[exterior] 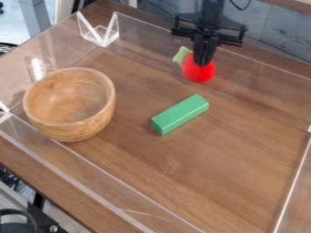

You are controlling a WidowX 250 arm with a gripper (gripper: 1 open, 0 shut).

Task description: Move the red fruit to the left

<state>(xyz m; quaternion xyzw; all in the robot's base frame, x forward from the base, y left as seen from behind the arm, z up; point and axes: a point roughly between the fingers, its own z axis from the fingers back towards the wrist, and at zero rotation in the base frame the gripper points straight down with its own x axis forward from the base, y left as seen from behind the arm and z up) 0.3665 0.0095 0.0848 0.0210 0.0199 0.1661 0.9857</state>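
Note:
The red fruit (199,70), a small bright red toy strawberry, hangs under my gripper (202,60) near the back of the wooden table (219,173). Its top sits between the dark fingers, which are shut on it. The arm comes down from the top edge of the view, right of centre. Whether the fruit rests on the wood or hovers just above it is unclear.
A green rectangular block (180,114) lies in front of the fruit, mid-table. A wooden bowl (69,102) stands at the left. Clear acrylic walls (97,32) ring the table, with a folded clear stand at the back left.

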